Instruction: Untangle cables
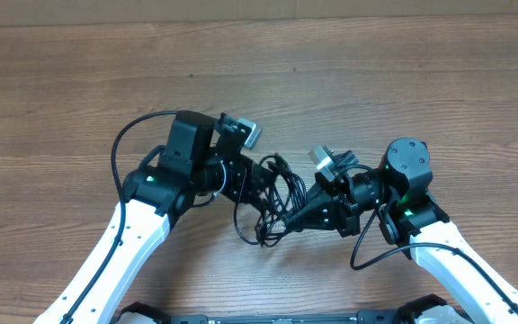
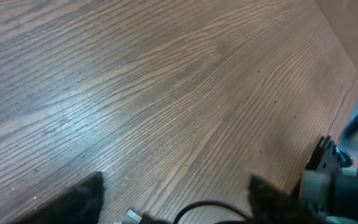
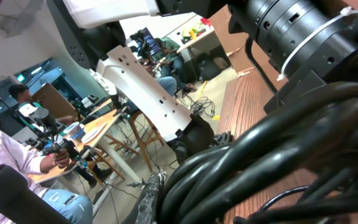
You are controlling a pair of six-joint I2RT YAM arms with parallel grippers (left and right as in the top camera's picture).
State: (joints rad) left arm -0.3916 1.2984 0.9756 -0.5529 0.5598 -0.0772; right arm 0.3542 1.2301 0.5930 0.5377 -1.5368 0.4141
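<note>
The cables (image 1: 277, 200) hang as a small black tangle of loops above the wooden table between my two arms. My left gripper (image 1: 261, 183) reaches into the tangle's left side. In the left wrist view its jaws stand apart (image 2: 173, 202), with one cable arc (image 2: 213, 205) and a metal plug end (image 2: 132, 216) lying between the dark fingertips (image 2: 82, 199). My right gripper (image 1: 297, 221) points left into the tangle's lower right and is shut on the cables. Thick black strands (image 3: 260, 155) fill the right wrist view beside one worn finger (image 3: 159, 194); the other finger is hidden.
The wooden table (image 1: 376, 72) stretches bare behind the arms. The left arm's own thick cable (image 1: 120, 148) loops out to the left, and the right arm's (image 1: 367, 256) hangs below its wrist. The right wrist's camera (image 2: 334, 180) shows close to the left gripper.
</note>
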